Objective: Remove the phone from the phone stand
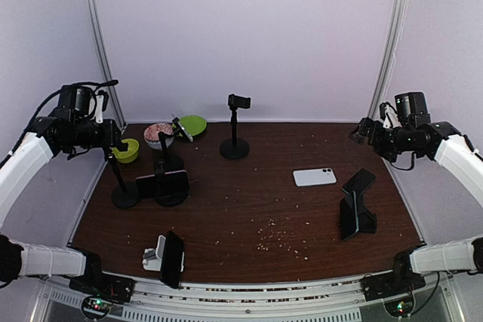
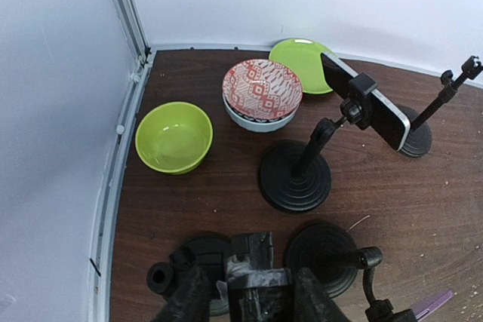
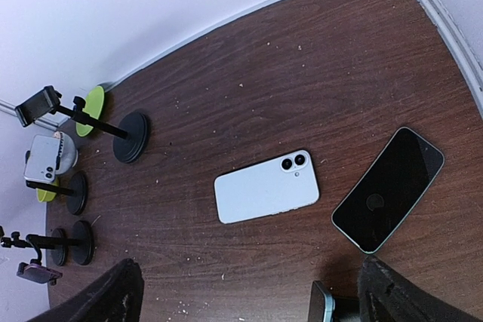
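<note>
Phone (image 3: 322, 308) at lower edge mostly cropped; right fingers (image 3: 113, 292) spread.

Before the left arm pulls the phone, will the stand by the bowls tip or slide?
Likely tippy: the phone is clamped high on the stand, on a thin stem, hanging off to one side of the round base, so a sideways pull could lever it over. The base looks unfixed on the smooth wood table, so it may slide.

A dark brown wooden table (image 1: 249, 201) stands enclosed by plain pale lilac walls (image 1: 302, 35). White metal posts (image 1: 97, 28) rise at its far corners. The light is soft and even.
</note>
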You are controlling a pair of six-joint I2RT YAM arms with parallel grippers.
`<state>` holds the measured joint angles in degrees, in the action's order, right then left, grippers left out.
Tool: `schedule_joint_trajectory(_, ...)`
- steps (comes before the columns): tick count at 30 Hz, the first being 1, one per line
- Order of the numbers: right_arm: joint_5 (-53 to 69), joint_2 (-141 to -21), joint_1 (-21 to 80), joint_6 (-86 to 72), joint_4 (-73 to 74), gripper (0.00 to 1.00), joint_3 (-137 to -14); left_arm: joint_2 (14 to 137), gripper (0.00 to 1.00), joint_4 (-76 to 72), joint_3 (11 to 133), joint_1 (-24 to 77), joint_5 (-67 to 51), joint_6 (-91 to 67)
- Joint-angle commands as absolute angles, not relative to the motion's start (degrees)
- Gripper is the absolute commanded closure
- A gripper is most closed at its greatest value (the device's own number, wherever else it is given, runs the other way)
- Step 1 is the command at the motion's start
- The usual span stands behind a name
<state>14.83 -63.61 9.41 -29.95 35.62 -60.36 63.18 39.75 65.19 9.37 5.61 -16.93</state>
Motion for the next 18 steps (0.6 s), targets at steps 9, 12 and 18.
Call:
schedule_joint_trajectory(9,16.87,-59.71,9.84,-29.35,40.19,0.0,-59.54,61.19,0.21,37.3,70.21,8.96,3.54,-14.27)
schedule_joint_trajectory(12,18.74,-58.88,9.84,-28.41,42.31,0.0,-58.95,61.24,0.11,39.46,73.76,8.95,3.65,-12.99)
schedule_joint_trajectory(18,20.0,-56.3,10.53,-28.2,47.48,0.0,-56.84,61.11,0.02,41.12,79.22,8.96,3.33,-10.4)
